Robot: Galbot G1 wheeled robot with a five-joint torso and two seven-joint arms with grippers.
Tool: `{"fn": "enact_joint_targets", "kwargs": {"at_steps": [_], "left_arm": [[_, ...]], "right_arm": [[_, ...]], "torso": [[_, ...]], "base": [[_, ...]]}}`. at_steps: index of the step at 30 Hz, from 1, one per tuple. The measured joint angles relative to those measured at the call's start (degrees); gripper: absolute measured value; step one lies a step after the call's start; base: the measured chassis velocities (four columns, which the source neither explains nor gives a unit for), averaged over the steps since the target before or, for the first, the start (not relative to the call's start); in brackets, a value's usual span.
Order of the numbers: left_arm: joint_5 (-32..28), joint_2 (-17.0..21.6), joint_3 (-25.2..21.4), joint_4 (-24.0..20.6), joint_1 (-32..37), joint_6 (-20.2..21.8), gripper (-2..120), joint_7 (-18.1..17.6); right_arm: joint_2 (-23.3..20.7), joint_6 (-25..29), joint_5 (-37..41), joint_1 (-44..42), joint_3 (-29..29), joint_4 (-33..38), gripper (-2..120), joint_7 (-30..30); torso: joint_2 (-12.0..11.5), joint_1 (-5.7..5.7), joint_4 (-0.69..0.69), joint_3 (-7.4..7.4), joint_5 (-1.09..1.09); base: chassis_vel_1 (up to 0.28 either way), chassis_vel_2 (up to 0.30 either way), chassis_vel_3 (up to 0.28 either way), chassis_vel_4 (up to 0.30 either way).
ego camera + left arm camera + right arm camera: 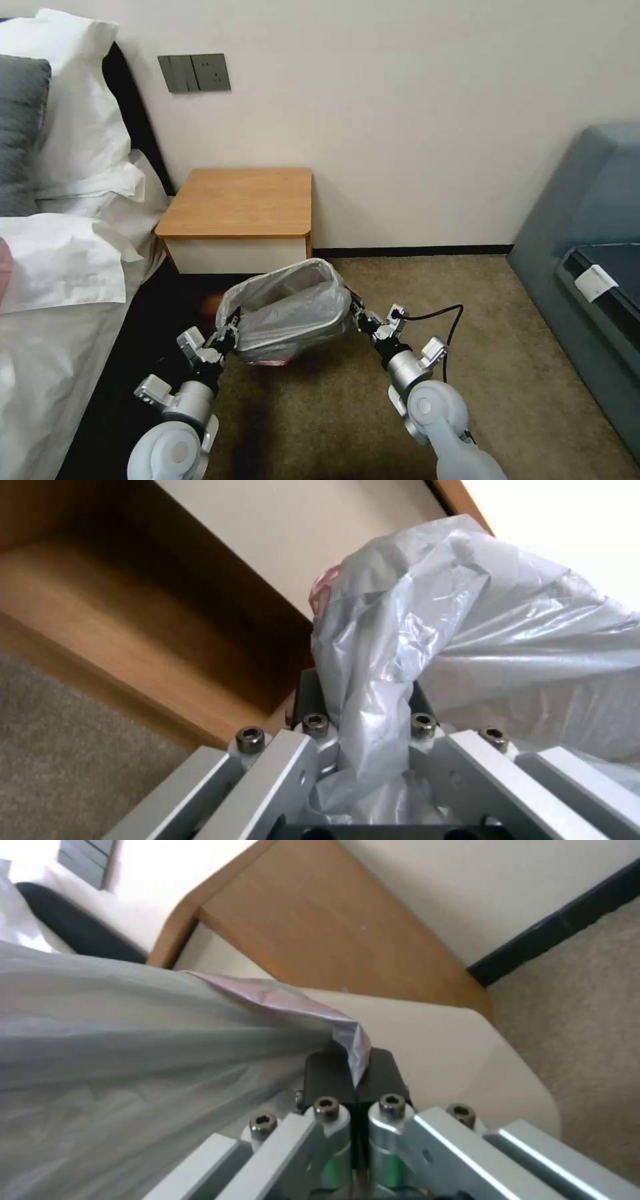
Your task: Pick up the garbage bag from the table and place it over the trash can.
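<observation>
Both grippers, left and right, are pinching the bag (mouth stretched open), so keeping even tension should seat it over the bin.

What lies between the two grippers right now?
In the head view, the garbage bag stretches open between the left gripper and right gripper, each shut on an edge.

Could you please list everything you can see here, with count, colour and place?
garbage bag: one, translucent grey, stretched open between both hands, in front of the table
table: one, orange-brown top, against the wall
bed: one, white linen, left
pillows: white and grey, at the bed head
wall switches: grey, above the table
sofa: one, blue-grey, right
carpet: beige-brown floor
left hand: shut on the bag's left edge
right hand: shut on its right edge
</observation>
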Motion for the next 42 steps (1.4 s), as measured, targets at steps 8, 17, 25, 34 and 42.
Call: {"fn": "enact_joint_targets", "kwargs": {"at_steps": [8,17,25,34,42], "left_arm": [[1.0,-0.2,-0.4,0.3,-0.7,0.0,5,-0.3],[7.2,0.1,-1.3,1.0,-2.2,-0.9,5,-1.7],[20.6,0.9,1.0,0.7,-1.6,-1.9,5,-1.4],[33.4,1.5,5.6,0.9,-1.8,-2.9,5,-2.8],[39.1,0.9,6.8,-0.3,-1.3,-4.0,5,-3.9]], "right_arm": [[-3.8,0.2,-1.0,-4.7,0.0,5.2,20,0.6],[-7.2,1.6,-3.7,-14.4,6.3,12.9,51,-5.1],[-20.8,-0.7,-3.0,-9.4,5.5,30.2,78,-6.7],[-36.6,-8.1,-15.1,13.9,-14.3,28.4,47,-9.1],[-35.5,-13.3,-31.3,24.9,-29.9,23.4,20,-8.7]], "torso": [[0.0,0.0,0.0,0.0,0.0],[0.0,0.0,-0.02,0.0,0.01],[0.0,0.0,0.02,0.0,0.0],[0.0,0.0,0.01,0.01,0.0],[0.0,0.0,-0.01,0.0,0.0]], "base": [[0.0,0.0,0.0,0.0],[0.0,0.0,0.0,0.0],[0.0,0.0,0.0,0.0],[0.0,0.0,0.0,0.0],[0.0,0.0,0.0,0.0]]}}
